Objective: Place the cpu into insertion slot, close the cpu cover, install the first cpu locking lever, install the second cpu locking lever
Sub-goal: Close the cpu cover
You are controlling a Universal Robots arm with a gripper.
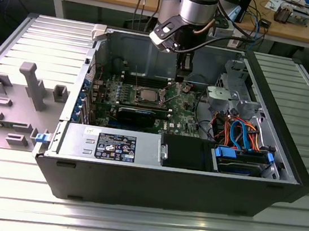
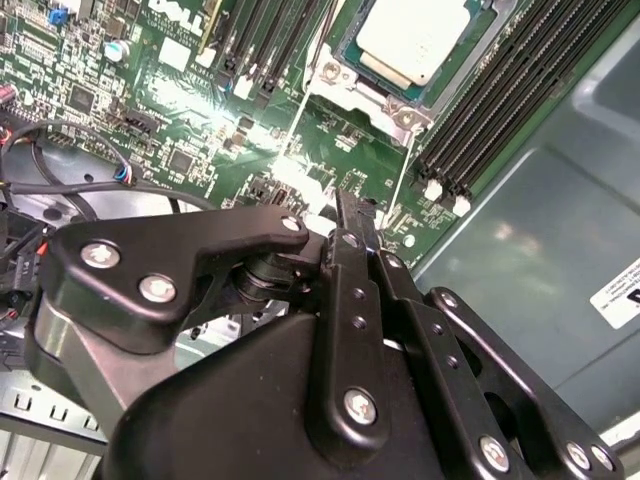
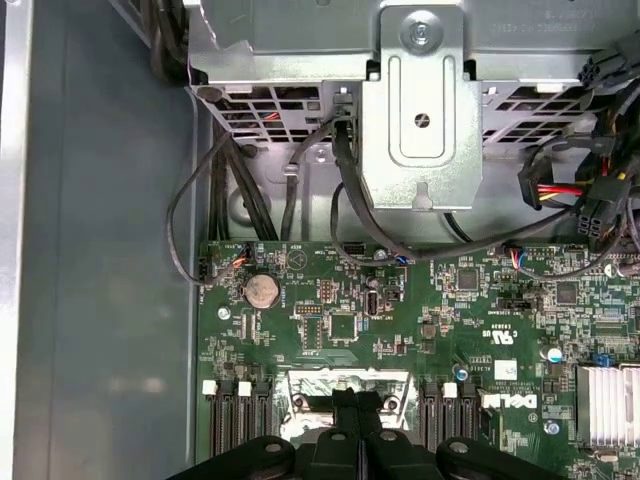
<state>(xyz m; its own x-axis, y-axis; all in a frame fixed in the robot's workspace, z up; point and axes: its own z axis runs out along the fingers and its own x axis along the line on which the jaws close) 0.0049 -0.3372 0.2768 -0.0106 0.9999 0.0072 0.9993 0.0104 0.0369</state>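
Second wrist view: silver-grey square cpu [image 2: 410, 40] beside open silver frame cpu cover [image 2: 400, 118]; black pincer [image 2: 348, 208] closed at cover's free edge; likely cover-closing step, needs precise push.

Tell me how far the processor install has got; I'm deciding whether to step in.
Done: the chip sits in its socket, but the cover still stands open beside it. In hand: the gripper, shut and apparently empty, hangs just beside the socket. Left, it seems: two thin levers look unlatched, standing free of the socket.
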